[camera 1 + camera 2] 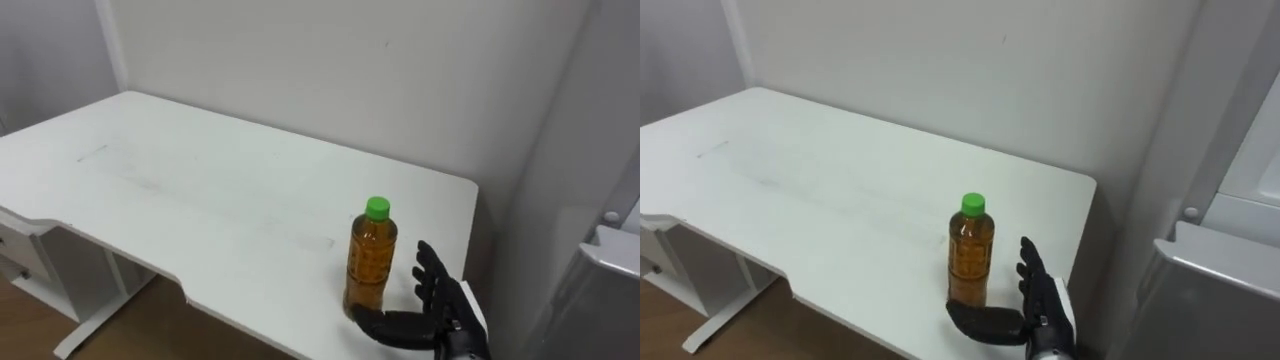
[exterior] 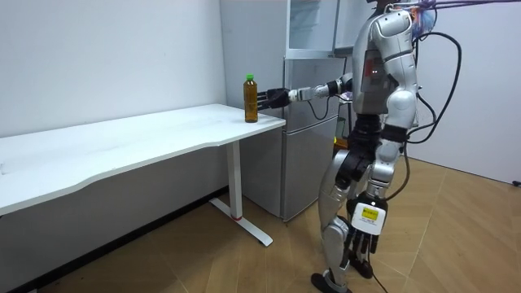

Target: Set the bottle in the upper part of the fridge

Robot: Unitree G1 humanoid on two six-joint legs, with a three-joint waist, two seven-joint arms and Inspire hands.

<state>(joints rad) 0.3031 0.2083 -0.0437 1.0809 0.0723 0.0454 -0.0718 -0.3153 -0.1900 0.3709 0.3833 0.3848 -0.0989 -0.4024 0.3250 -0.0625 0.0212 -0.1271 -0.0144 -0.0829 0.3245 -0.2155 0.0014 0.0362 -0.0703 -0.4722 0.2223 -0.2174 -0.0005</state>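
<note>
Bright, even indoor light — soft, diffuse; pale sheen on the table (image 1: 200,190), dim shadow beneath

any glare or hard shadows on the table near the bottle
Left eye view: table evenly lit, no glare or hard shadow round the bottle and right hand; room view: the table is bright on top, with soft shade on the wall beneath it.
</note>
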